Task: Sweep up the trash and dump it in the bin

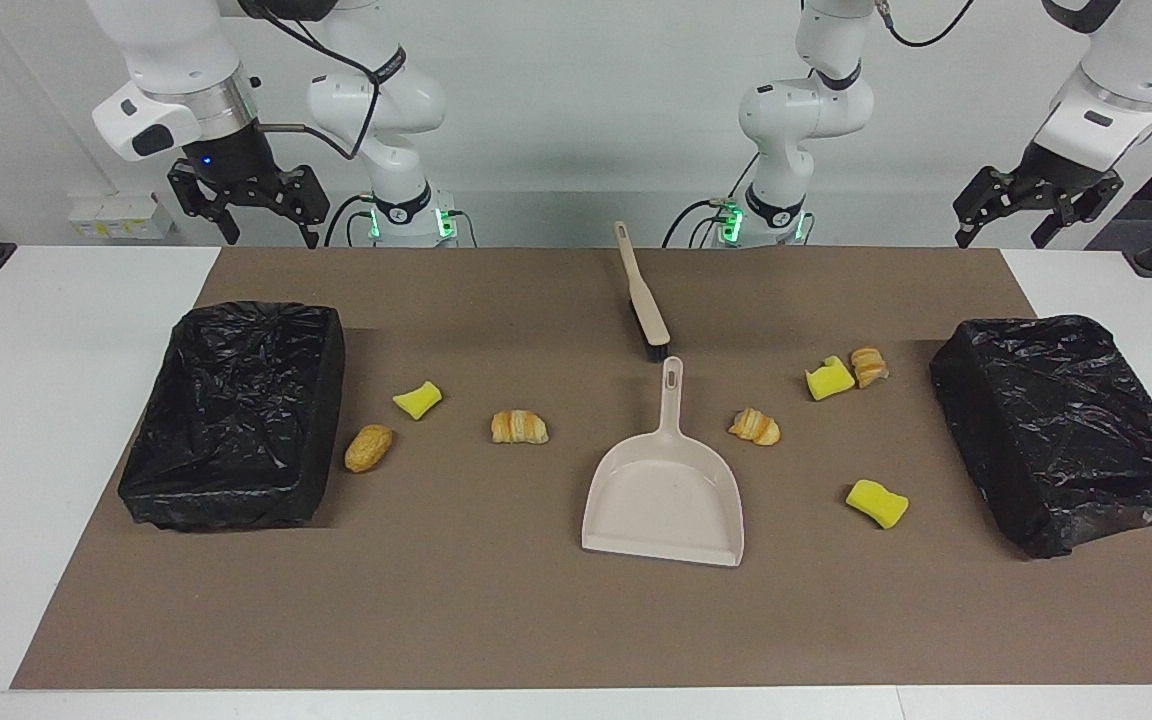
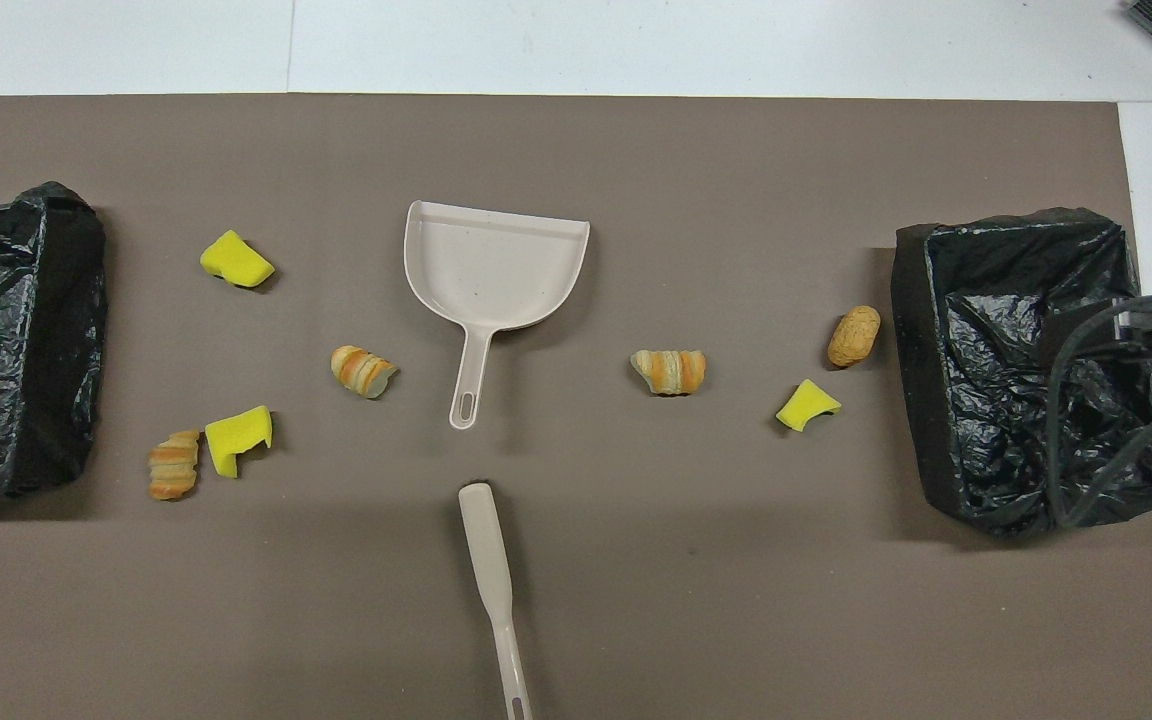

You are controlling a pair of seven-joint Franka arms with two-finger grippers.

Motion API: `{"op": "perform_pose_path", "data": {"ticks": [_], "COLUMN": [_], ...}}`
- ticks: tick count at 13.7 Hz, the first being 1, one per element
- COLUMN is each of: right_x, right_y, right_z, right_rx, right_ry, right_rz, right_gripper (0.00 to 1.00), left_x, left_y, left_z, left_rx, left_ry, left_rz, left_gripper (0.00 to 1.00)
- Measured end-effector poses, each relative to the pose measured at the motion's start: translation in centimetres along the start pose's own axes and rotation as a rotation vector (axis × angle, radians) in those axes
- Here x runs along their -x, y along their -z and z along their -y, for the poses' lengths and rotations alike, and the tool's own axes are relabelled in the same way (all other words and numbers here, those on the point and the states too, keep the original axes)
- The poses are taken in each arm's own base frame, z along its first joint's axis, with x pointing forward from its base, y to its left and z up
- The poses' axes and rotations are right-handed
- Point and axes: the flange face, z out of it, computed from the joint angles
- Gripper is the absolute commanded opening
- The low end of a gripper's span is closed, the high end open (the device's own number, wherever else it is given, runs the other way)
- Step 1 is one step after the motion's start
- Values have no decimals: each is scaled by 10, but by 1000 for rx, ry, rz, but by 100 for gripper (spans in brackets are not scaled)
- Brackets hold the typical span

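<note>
Several pieces of trash lie scattered on the brown mat: yellow sponge chunks [image 1: 417, 399] [image 1: 877, 503] and croissant bits [image 1: 519, 427] [image 1: 755, 426], with a bread bit [image 2: 854, 336] beside one bin. A black-bagged bin [image 1: 236, 415] stands at the right arm's end of the table. Another bin [image 1: 1066, 430] stands at the left arm's end. My right gripper [image 1: 256, 225] hangs open and empty high above the table edge by its bin. Above the other end, my left gripper [image 1: 1021, 225] is also open and empty.
A beige dustpan [image 1: 664, 490] lies mid-mat, its handle pointing toward the robots. A beige brush [image 1: 643, 300] lies in line with that handle, nearer to the robots. The right arm's cables [image 2: 1086, 420] hang over its bin in the overhead view.
</note>
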Motion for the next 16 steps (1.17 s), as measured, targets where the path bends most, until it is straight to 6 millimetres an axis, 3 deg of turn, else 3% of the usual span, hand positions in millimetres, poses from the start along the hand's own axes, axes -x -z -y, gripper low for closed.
{"op": "perform_pose_path", "data": {"ticks": [4, 7, 9, 12, 16], "right_x": [2, 6, 3, -12, -40], "right_y": [-1, -11, -25, -60, -114], "right_z": [16, 64, 99, 156, 206], "right_rx": [-42, -113, -135, -153, -191], "right_ry": [12, -50, -114, -203, -294], "right_rz": [7, 49, 81, 104, 126], "right_gripper": [100, 100, 100, 100, 100], "left_x": [-3, -3, 9, 52, 122], "left_y": [-12, -48, -78, -116, -176], "left_z": [-39, -107, -153, -212, -281], "left_rx": [95, 136, 143, 119, 82], "left_ry": [-62, -156, -164, -177, -151], "left_rz": [21, 72, 93, 109, 109], "left_gripper": [100, 100, 100, 100, 100]}}
